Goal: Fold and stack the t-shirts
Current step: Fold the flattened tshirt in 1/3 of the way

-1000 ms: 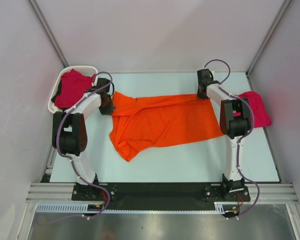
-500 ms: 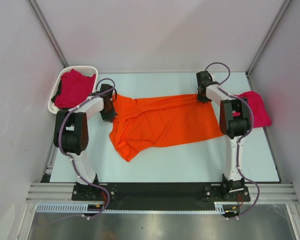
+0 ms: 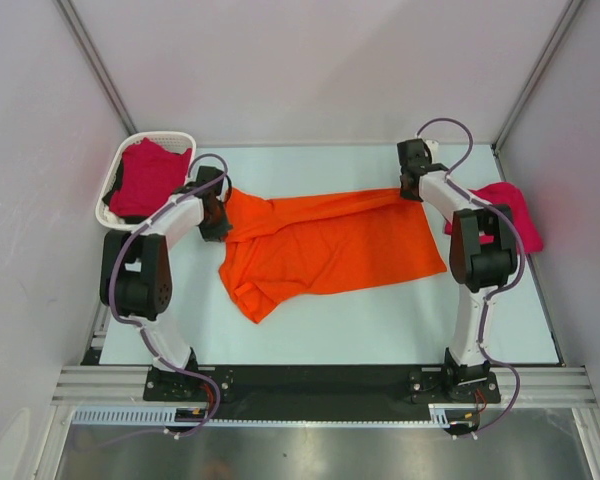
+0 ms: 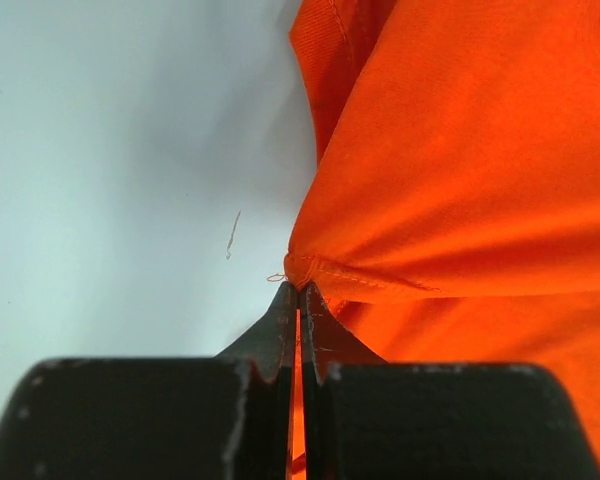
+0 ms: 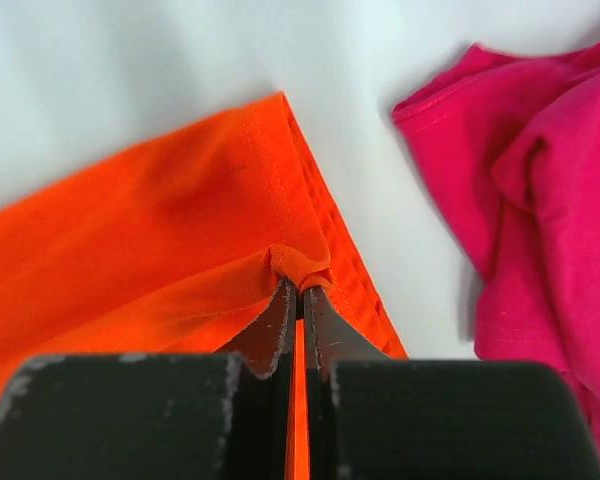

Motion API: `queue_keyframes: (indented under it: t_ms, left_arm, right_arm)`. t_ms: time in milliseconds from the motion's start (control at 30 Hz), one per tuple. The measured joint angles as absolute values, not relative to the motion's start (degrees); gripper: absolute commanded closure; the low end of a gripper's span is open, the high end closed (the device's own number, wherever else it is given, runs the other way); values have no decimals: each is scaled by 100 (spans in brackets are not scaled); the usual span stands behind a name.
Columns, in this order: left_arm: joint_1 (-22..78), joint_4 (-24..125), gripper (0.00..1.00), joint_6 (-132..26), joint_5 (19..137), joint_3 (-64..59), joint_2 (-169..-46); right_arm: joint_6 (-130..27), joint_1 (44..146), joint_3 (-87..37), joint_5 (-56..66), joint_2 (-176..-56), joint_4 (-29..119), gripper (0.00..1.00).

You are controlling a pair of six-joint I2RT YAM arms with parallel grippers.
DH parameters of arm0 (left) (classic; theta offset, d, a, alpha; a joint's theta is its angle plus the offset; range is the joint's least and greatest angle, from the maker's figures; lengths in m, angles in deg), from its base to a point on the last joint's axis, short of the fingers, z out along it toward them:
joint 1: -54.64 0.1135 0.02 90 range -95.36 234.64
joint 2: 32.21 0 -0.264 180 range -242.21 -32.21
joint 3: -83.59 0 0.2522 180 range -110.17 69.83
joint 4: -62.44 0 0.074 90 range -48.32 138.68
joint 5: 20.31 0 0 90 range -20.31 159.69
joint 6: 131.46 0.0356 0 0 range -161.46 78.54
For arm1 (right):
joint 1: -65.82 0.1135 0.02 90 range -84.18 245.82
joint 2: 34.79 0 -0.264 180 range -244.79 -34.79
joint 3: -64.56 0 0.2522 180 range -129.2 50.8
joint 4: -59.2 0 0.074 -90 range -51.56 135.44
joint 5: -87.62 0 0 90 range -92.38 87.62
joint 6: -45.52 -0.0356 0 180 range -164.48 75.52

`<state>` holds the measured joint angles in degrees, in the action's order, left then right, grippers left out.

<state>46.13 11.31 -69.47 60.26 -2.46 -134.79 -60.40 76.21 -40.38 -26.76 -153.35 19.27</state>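
Observation:
The orange t-shirt (image 3: pixel 325 240) lies stretched across the middle of the table, bunched at its lower left. My left gripper (image 3: pixel 223 205) is shut on its far-left corner, and the wrist view shows a hemmed fold of orange t-shirt (image 4: pixel 460 170) pinched at the left gripper's (image 4: pixel 299 288) tips. My right gripper (image 3: pixel 408 188) is shut on the far-right corner; the orange t-shirt's (image 5: pixel 160 230) stitched hem is bunched at the right gripper's (image 5: pixel 300 285) tips. One crimson-pink t-shirt (image 3: pixel 510 215) lies crumpled at the right, and another crimson-pink t-shirt (image 3: pixel 145 175) fills the basket.
A white lattice basket (image 3: pixel 113 178) stands at the far left corner beside my left arm. The crimson-pink t-shirt (image 5: pixel 540 200) lies close to the right of my right gripper. Grey walls enclose the table on three sides.
Both grippers kept their hold on the orange t-shirt's corners. The right arm swung outward to the right and the left arm shifted slightly, pulling the far edge a little straighter.

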Motion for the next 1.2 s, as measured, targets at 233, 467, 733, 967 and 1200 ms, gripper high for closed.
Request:
queue_keyframes:
  t_ms: [233, 467, 733, 967, 1200]
  left_arm:
    - [4599, 1129, 100, -6945, 5967, -58, -13416]
    - [4543, 1133, 100, -6945, 5967, 119, -13414]
    - [4527, 1171, 75, -6943, 5978, 211, -13394]
    - [4512, 1171, 0, -6877, 5967, 357, -13322]
    - [4505, 1171, 0, -6884, 5969, 490, -13235]
  right_arm:
    - [-6053, 7682, -3996, -2849, -15101, 1988, 100]
    - [-6173, 7678, -3841, -2960, -15116, 1772, 100]
    - [-6355, 7638, -3668, -2923, -15252, 1459, 100]
    - [-6442, 7549, -3668, -2750, -15449, 1203, 100]
    - [-6464, 7531, -3784, -2737, -15589, 1033, 100]
